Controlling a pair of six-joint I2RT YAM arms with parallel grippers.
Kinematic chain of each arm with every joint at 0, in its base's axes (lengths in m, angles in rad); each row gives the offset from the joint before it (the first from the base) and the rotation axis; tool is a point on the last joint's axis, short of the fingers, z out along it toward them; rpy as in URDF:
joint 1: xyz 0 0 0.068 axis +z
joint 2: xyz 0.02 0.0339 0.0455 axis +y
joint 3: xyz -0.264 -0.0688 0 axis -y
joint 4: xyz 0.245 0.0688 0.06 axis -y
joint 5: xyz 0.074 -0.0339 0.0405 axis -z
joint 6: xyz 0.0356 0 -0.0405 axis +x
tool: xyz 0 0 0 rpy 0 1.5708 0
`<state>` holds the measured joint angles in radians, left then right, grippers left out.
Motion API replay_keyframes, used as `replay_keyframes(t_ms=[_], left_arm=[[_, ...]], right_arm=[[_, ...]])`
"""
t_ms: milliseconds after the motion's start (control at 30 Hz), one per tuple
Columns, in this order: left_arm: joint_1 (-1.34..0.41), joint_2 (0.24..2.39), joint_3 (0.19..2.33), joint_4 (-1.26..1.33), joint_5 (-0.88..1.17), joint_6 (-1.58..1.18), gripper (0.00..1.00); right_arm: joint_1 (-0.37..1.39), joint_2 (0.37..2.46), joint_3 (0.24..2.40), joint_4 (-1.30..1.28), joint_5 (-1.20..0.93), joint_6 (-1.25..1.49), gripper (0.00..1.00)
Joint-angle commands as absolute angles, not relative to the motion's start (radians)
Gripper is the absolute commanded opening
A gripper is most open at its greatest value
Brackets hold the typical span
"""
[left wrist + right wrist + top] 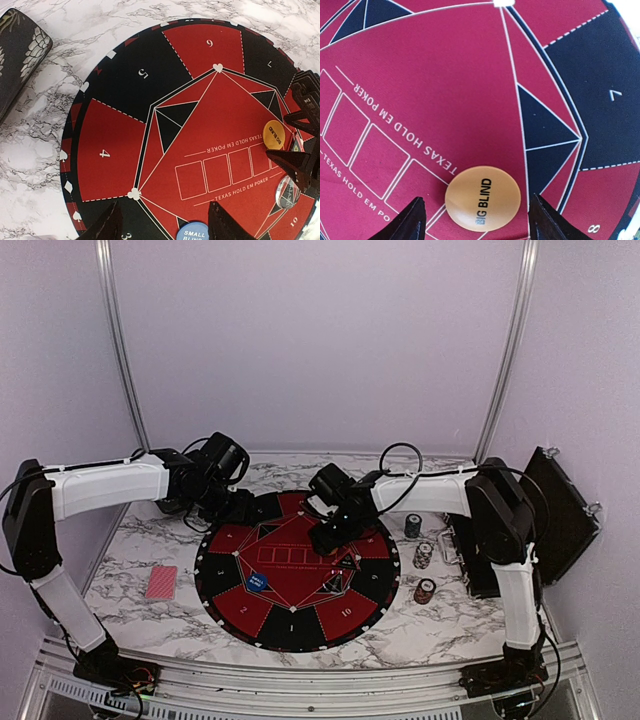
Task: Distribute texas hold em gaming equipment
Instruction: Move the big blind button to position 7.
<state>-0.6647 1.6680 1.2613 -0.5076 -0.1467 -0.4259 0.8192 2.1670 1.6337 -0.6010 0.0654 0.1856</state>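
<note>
An orange disc (482, 199) printed BIG BLIND lies flat on the round black-and-red mat (445, 75). My right gripper (477, 215) stands open just over it, one fingertip on either side with a gap to each. From the left wrist view the same orange disc (273, 135) shows under the right gripper (300, 150). A blue marker (194, 232) reading SMALL BLIND lies on the mat near my left gripper (165, 227), which hangs open and empty above the mat (110, 150). Red-backed cards (160, 582) lie left of the mat. Poker chips stand right of it: a dark stack (413, 525) and two striped stacks (424, 555) (425, 590).
A black case (560, 510) stands open at the right table edge. A dark patterned box (20, 50) lies on the marble off the mat's far left side. A clear round disc (288, 192) rests on the mat by the right gripper. Both arms reach over the mat's far half.
</note>
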Motion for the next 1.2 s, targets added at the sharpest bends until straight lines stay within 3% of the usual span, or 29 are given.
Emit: replay_keyframes(t_ms=[0,300,633,867,1167], left_arm=[[-0.663,1.668,1.271,-0.543,-0.146,-0.417,0.6],[-0.663,1.672,1.275,-0.545,-0.147,-0.415,0.6],[-0.663,1.684,1.284,-0.544,-0.141,-0.415,0.6],[-0.663,1.684,1.285,-0.544,-0.139,-0.415,0.59],[-0.662,1.693,1.297,-0.544,-0.131,-0.417,0.59]], right_arm=[[0.821,2.175,1.644,-0.617,0.103,0.199,0.68],[0.813,2.177,1.62,-0.601,0.077,0.206,0.59],[0.804,2.175,1.585,-0.58,0.046,0.211,0.57],[0.778,2.168,1.563,-0.555,0.021,0.224,0.46],[0.777,2.187,1.582,-0.567,0.071,0.219,0.46]])
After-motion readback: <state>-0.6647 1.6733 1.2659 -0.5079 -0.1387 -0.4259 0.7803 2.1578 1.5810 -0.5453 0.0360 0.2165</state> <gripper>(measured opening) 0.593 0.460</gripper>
